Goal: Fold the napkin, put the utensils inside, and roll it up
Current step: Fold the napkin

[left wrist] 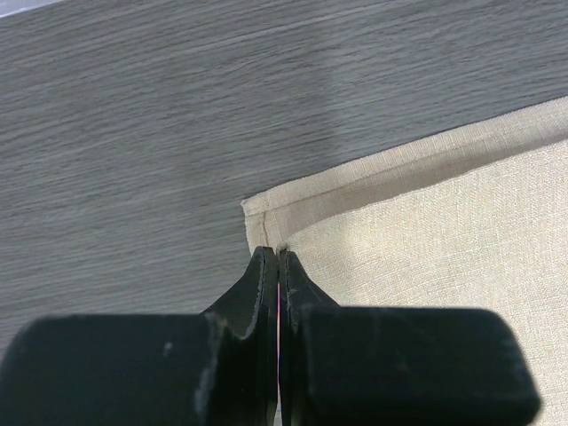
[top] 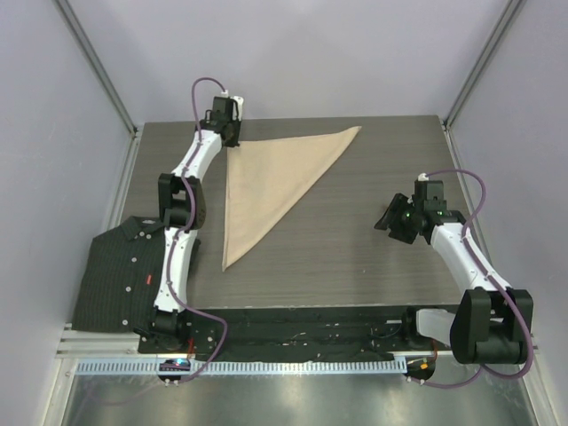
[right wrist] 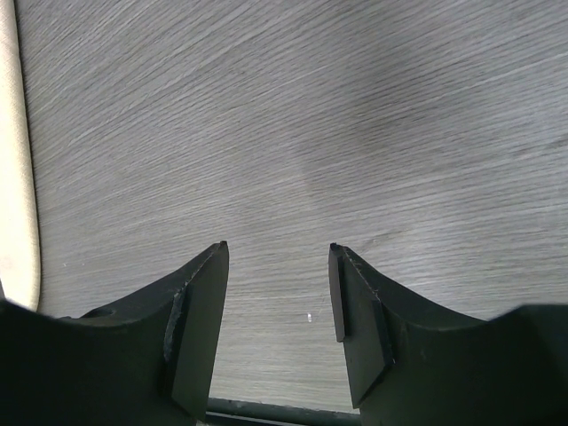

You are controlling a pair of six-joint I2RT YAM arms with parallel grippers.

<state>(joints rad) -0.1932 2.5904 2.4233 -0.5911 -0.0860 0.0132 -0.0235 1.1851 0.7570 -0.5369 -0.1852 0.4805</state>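
Observation:
The beige napkin (top: 266,182) lies folded into a triangle on the grey wood table (top: 355,257), with one long point toward the near left and another toward the far right. My left gripper (top: 231,138) is at the napkin's far-left corner. In the left wrist view its jaws (left wrist: 279,253) are shut, pinching the corner of the napkin's top layer (left wrist: 444,231), with the lower layer's hem just beyond. My right gripper (top: 388,222) hangs open and empty over bare table at the right (right wrist: 277,248). The napkin's edge (right wrist: 13,177) shows at far left there. No utensils are in view.
A dark ribbed button-up cloth (top: 124,271) lies at the near left, partly off the table. Grey walls and metal frame posts enclose the table at the back and sides. A black strip and cable rail run along the near edge.

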